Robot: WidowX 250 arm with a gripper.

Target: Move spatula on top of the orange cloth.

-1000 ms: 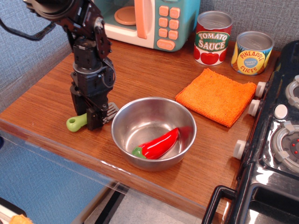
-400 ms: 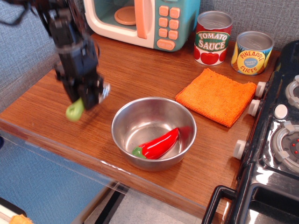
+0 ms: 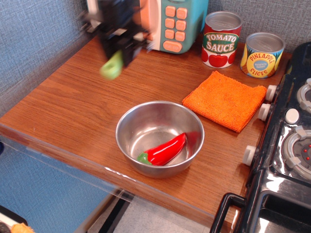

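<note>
Nearest the camera, a steel bowl [image 3: 160,138] is sitting close to the front edge of the wooden counter [image 3: 63,107], cradling a red pepper [image 3: 165,149] with a green stem. Just beyond it to the right, the orange cloth [image 3: 225,99] is lying flat and bare, its far corner reaching toward the tomato sauce can [image 3: 221,39] and the pineapple can [image 3: 262,54] standing against the back wall. Farther back on the left, the gripper [image 3: 121,46] is hanging blurred in the air in front of the toy microwave [image 3: 160,22], and the spatula [image 3: 112,66] is riding in it well above the counter, its light-green handle poking out below while the blade is lost in the blur. The jaws are appearing clamped on the spatula, though their exact gap is too smeared to read. The spatula is well apart from the cloth, so the carry is looking only partly done. The hold seems to be near the middle, but a fast swing could be twisting or shaking the tool loose, and a low path rightward could be dropping it into the bowl or clipping the cans.
</note>
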